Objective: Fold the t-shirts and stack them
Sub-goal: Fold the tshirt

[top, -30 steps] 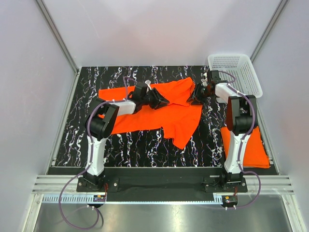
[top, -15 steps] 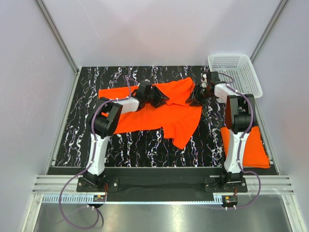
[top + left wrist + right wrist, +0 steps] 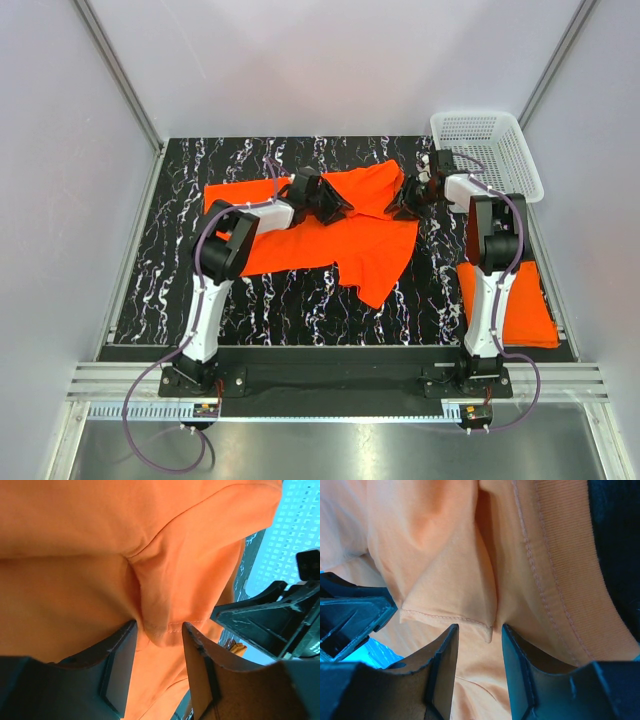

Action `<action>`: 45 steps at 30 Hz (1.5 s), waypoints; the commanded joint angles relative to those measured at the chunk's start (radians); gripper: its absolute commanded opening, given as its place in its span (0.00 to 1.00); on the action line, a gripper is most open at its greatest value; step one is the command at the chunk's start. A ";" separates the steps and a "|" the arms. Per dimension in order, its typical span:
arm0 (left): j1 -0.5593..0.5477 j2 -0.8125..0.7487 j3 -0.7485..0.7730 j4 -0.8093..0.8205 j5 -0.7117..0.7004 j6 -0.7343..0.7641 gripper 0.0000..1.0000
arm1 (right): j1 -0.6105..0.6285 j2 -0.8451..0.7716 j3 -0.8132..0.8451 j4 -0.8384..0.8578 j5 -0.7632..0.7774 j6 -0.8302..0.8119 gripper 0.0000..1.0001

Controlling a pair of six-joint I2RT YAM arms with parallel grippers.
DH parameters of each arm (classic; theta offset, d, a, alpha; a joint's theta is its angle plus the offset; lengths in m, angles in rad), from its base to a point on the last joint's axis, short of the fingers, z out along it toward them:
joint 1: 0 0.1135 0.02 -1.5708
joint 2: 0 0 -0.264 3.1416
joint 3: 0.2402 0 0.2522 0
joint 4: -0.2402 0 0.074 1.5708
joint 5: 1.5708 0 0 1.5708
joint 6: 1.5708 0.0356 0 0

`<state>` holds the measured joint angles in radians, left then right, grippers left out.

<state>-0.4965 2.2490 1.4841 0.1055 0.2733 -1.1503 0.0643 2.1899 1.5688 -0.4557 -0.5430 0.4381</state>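
Orange t-shirt (image 3: 300, 250) lies spread across the middle of the black marbled surface (image 3: 180, 270), its long side running left to right, with one flap hanging toward the near edge and rumpled folds along its far right part. The left hand (image 3: 338, 207) rests on the far side of the cloth, reaching in from the left. The right hand (image 3: 398, 207) sits at the shirt's far right edge, facing the left one, with a short stretch of cloth between them.

In the left wrist view the left hand (image 3: 157, 625) has its fingers (image 3: 117, 655) apart, and a stitched fold of the cloth (image 3: 150, 570) lies in the gap, not visibly squeezed. In the right wrist view the right hand (image 3: 479, 627) also has its fingers (image 3: 442, 660) apart, with a hemmed corner of the cloth (image 3: 445, 580) pointing into the gap and the ribbed collar band beside it.

A second t-shirt (image 3: 525, 310), folded flat, lies at the near right of the surface, partly hidden behind the right arm. A white mesh basket (image 3: 478, 116) stands at the far right corner.
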 commanded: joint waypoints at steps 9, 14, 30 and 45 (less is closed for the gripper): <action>-0.001 0.034 0.107 -0.027 0.018 0.040 0.27 | -0.004 0.028 0.045 0.048 -0.060 0.033 0.40; 0.001 0.014 0.160 -0.119 0.030 0.098 0.16 | -0.004 0.030 0.076 0.051 -0.068 0.076 0.01; 0.039 -0.017 0.211 -0.313 0.176 0.118 0.06 | -0.044 -0.148 -0.018 0.035 -0.095 0.232 0.00; 0.070 -0.049 0.231 -0.383 0.193 0.288 0.44 | -0.058 -0.091 0.007 -0.050 -0.054 0.271 0.00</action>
<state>-0.4343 2.2803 1.6829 -0.2596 0.4454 -0.9489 0.0154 2.0991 1.5520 -0.4351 -0.6395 0.6949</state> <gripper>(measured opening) 0.432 0.011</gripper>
